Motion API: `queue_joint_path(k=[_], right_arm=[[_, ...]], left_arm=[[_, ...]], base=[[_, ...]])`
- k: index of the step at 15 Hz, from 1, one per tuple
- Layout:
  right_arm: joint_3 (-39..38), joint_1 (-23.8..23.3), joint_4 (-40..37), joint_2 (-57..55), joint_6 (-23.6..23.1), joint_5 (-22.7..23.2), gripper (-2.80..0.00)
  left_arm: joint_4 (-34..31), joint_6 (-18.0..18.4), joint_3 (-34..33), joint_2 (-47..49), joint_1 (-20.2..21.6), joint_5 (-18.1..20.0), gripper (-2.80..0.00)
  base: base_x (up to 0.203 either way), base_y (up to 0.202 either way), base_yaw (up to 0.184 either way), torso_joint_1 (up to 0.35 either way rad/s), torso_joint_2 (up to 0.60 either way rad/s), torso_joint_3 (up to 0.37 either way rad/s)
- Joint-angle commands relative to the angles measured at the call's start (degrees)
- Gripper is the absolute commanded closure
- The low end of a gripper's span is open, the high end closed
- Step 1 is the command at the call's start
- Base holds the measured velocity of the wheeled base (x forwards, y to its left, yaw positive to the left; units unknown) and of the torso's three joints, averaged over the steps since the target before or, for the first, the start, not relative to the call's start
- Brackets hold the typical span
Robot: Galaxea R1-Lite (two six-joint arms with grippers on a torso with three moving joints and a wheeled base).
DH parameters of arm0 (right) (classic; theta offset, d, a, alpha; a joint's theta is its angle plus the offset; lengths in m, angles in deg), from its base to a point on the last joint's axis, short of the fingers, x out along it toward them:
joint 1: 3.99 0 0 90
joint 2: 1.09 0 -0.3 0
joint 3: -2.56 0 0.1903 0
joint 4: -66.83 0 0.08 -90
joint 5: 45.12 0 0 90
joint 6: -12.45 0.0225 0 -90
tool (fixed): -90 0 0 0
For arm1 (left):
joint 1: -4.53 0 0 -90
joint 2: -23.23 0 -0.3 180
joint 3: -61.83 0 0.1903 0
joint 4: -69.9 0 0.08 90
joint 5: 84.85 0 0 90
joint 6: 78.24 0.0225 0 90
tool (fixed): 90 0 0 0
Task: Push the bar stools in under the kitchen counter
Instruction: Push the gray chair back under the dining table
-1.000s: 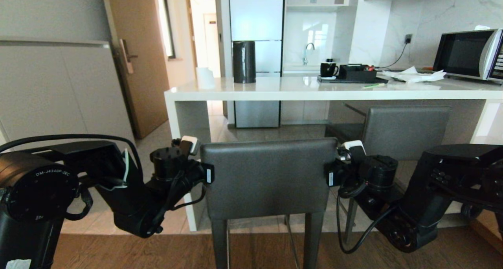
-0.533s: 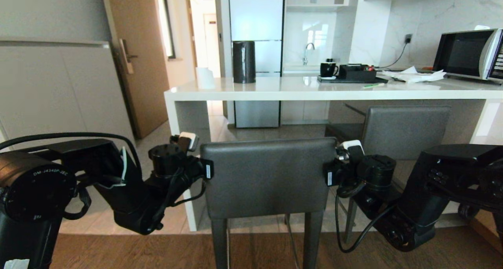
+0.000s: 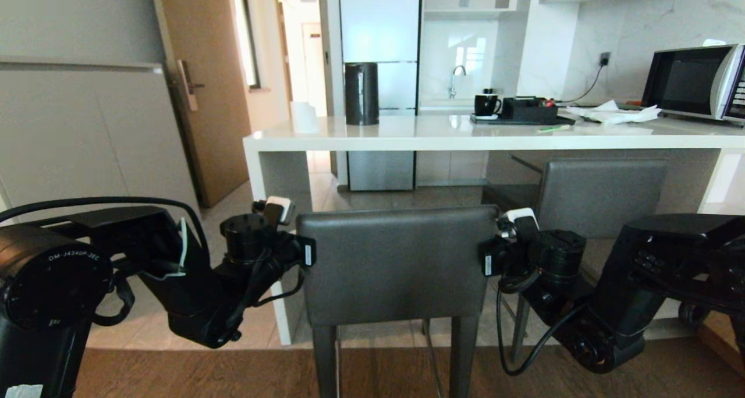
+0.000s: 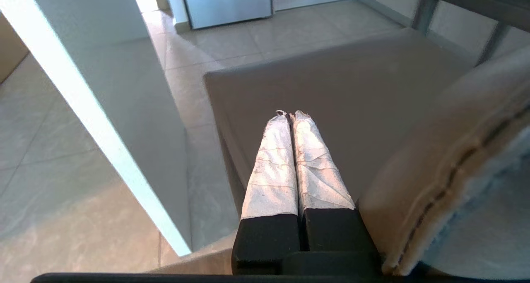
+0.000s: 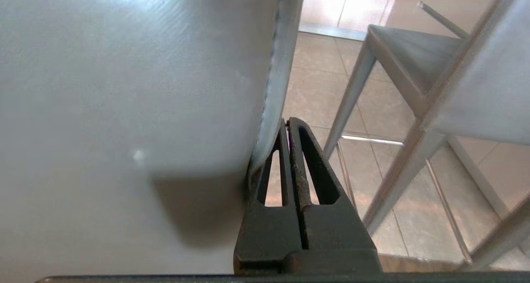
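The nearer bar stool's dark grey backrest fills the middle of the head view, in front of the white kitchen counter. My two wrists flank it, left and right. In the left wrist view my left gripper is shut and empty, its taped fingers reaching over the seat with the backrest close alongside. My right gripper is shut and empty too, one finger lying against the backrest's edge. The second bar stool stands further right, its seat under the counter top.
The counter's white end panel stands just left of the nearer stool, close to my left gripper. On the counter are a black kettle, a mug, a tray and a microwave. A wooden door is at the left.
The whole picture has shifted very slightly downward. Both grippers stay shut at the sides of the nearer stool's backrest.
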State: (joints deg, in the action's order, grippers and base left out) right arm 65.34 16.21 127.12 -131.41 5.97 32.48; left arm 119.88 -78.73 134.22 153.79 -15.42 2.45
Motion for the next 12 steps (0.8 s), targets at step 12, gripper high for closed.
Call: queue_joint_path(k=[12], right_arm=[[0.8,0.5,0.7,-1.2,0.0,0.0,0.0]], left_arm=[[0.5,-0.1,0.0,1.2,0.1,0.0,0.0]], base=[[0.187,0.0,0.001,0.001,0.0,0.004]])
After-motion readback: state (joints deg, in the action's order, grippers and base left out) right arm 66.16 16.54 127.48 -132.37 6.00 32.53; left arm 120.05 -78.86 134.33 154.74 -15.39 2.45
